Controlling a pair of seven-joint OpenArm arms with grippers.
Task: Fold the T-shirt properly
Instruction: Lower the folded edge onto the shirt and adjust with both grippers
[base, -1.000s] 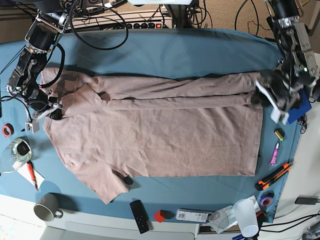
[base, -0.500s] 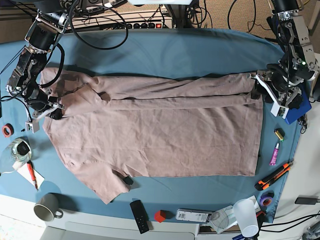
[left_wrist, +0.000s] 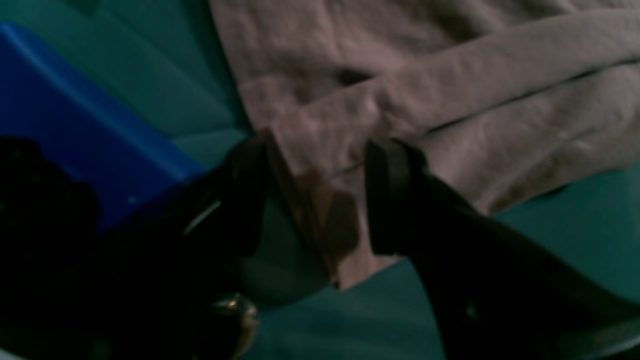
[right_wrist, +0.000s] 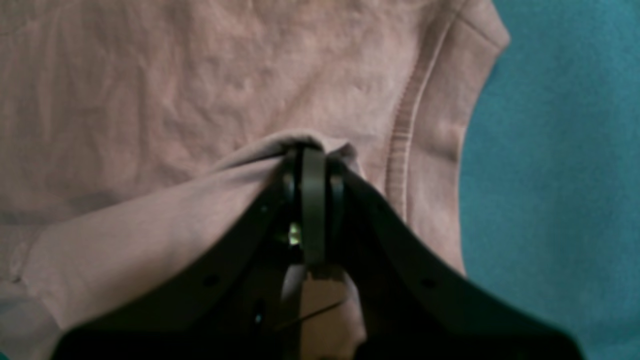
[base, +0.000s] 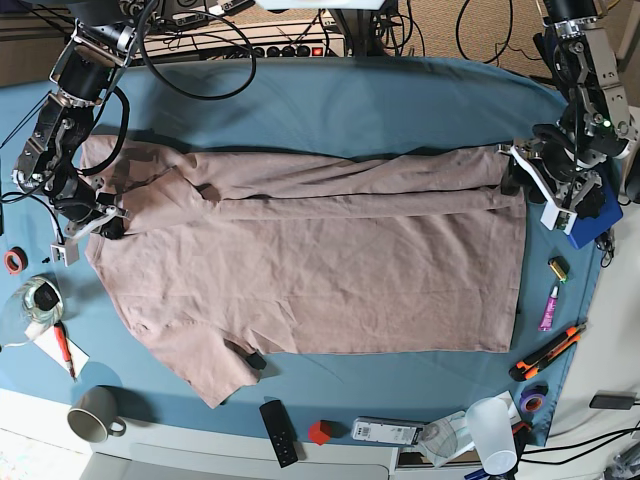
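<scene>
Presently the T-shirt (base: 320, 270) has one long edge folded; the rest remains. Left pincer (left_wrist: 315, 200) gapes empty beside the hem; right pincer (right_wrist: 312, 165) pinches shoulder fabric.

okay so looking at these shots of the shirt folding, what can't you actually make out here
- T-shirt, base view: the layers under the folded-over top strip are hidden by the fabric itself.
- Right claw, right wrist view: its tips are buried in pinched fabric.
- Left claw, left wrist view: dark and blurred; hem corner between the open jaws, contact unclear.
- Blue box: cut off by the frame edge.
</scene>
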